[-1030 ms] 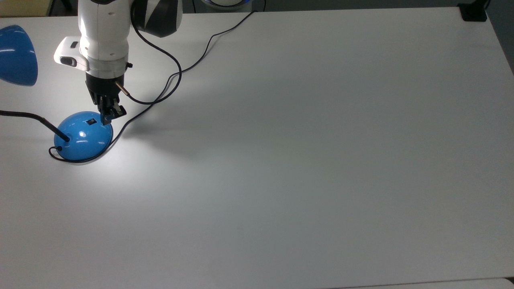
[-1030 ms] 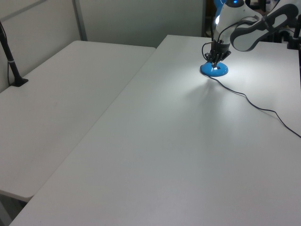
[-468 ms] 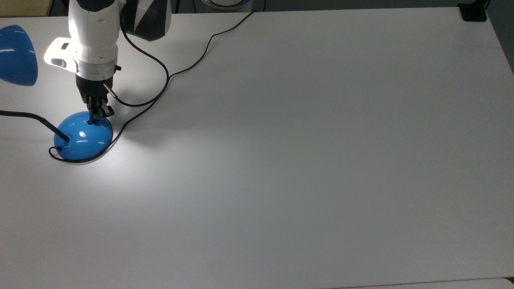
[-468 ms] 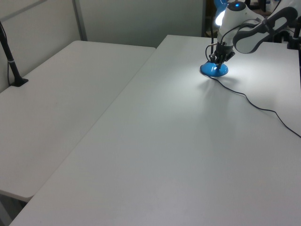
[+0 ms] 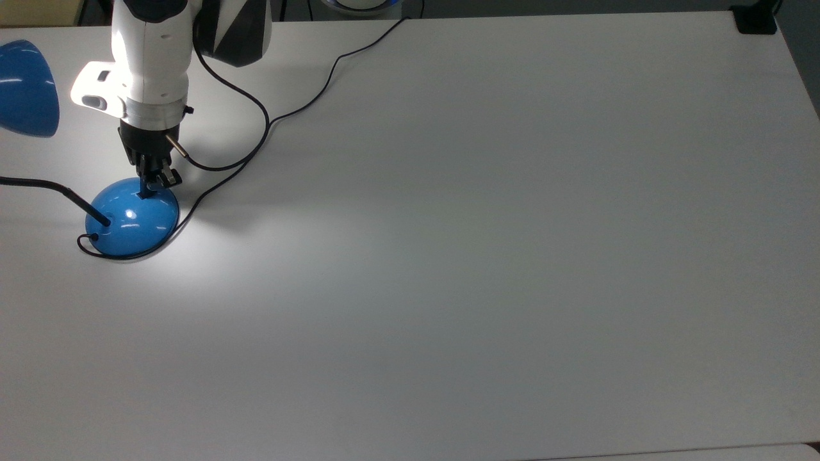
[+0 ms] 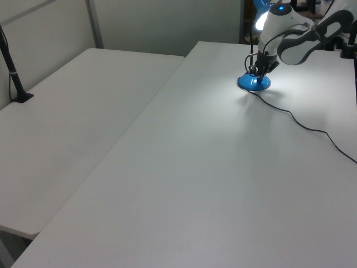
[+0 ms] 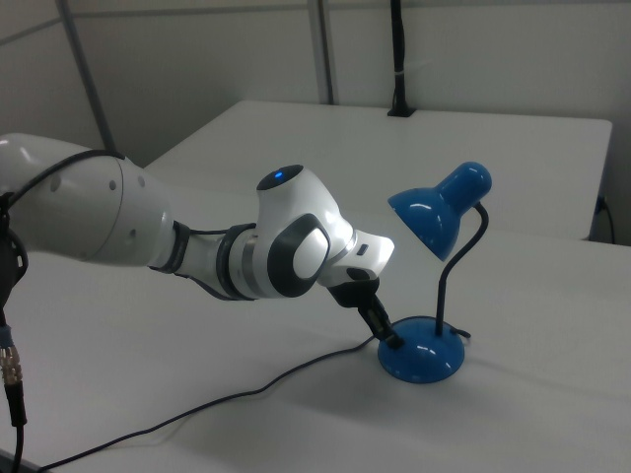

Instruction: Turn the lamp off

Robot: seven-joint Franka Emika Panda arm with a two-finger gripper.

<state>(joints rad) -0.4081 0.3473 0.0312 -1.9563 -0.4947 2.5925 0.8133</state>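
In the top view the gripper [image 5: 152,184] is planted on the upper edge of the lamp's dome base [image 5: 132,216], its fingers drawn together into one narrow tip and clasping nothing; the tip covers the spot where the rocker switch should sit, so the switch itself is hidden. The lamp [image 7: 432,286] stands near the table's [image 5: 487,243] far corner at the top view's left, and a bright pool of light on the tabletop around the base says it is not yet off. The step in hand, as I judge it, is the press itself, and it wants a short, straight push down onto the raised half of the rocker, not a sideways shove, because the base is glossy and rounded and the tip could skid off or slide the lamp. In the right view the gripper [image 7: 388,339] comes in at a slant just beside the gooseneck [image 7: 455,276], so keep clear of it. Further off, the thin black cord [image 5: 301,89] runs from the base away across the table, and the blue shade [image 5: 25,88] hangs above at the top view's left.
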